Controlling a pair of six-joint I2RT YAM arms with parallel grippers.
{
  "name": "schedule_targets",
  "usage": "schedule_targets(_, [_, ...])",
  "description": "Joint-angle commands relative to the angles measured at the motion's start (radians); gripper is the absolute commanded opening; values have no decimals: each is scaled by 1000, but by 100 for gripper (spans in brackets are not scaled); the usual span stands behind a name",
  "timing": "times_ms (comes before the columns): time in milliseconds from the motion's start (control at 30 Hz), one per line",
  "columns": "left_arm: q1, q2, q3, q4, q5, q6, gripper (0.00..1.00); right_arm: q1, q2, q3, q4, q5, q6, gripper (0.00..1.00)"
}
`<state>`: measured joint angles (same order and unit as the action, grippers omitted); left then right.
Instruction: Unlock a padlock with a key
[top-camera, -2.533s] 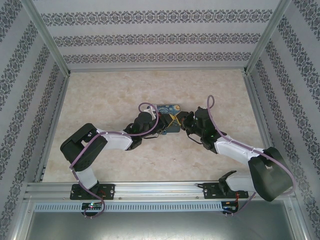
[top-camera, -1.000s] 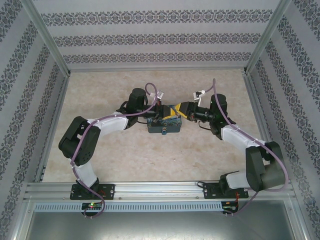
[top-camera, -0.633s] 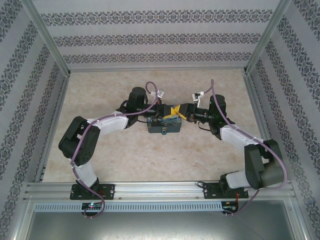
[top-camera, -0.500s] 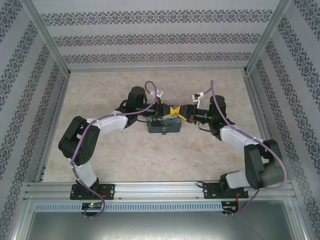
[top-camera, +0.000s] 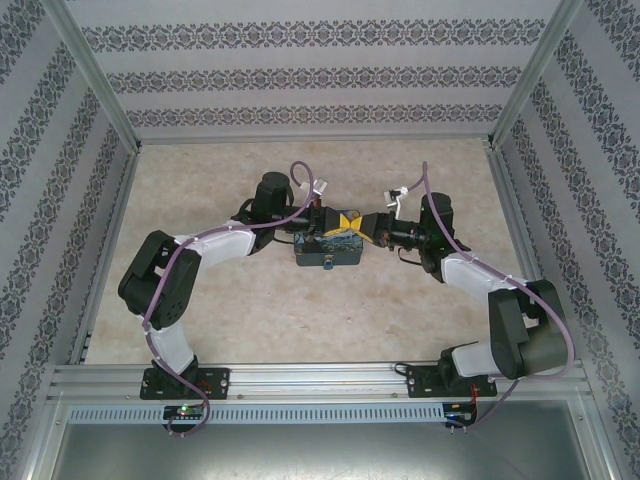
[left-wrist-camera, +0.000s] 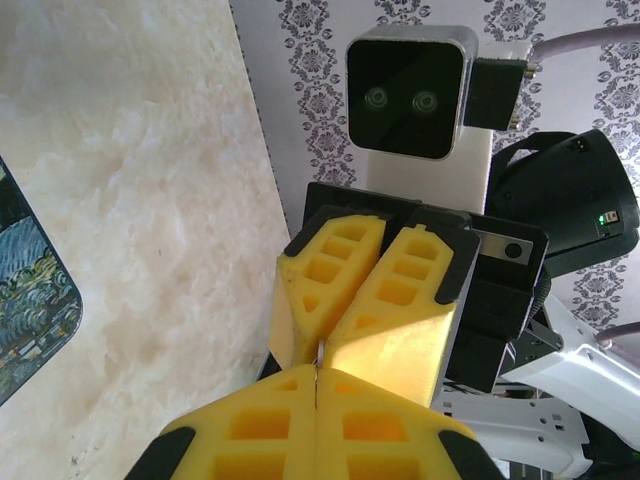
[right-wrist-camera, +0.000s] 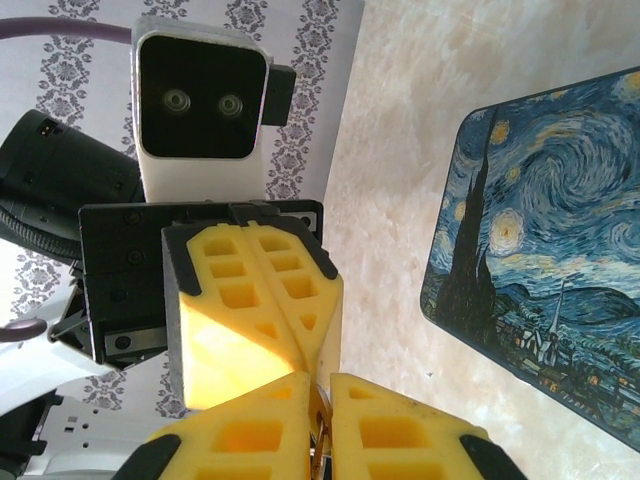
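Grippers tip to tip over tin (right-wrist-camera: 545, 250), left gripper (left-wrist-camera: 316, 378) clamped shut, right gripper (right-wrist-camera: 320, 388) pinched narrow on thin brassy key (right-wrist-camera: 320, 442), padlock (top-camera: 328, 265) at tin's near side, apart from both.

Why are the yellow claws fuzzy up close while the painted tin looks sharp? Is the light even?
Right wrist view: the tin is crisp, but the right end effector sits too near the lens, so the key pinched in it blurs. Left wrist view: the marble table washes out pale. Top external view: even light, faint shadows, frame posts splaying outward.
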<state>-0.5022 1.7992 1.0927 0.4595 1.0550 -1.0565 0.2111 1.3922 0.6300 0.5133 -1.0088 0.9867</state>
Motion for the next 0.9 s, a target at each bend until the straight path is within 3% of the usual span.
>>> schedule_targets(0, [15,18,43,4,20,29,0,-5,-22,-18,19,-42,-36,11])
schedule_targets(233, [16,32,56,-10,26,37,0,-9,-24,-24,20,-48,-41,0])
schedule_targets(867, [27,49,68,-24,-57,9,0,8,-41,-42,19,-65,-53,0])
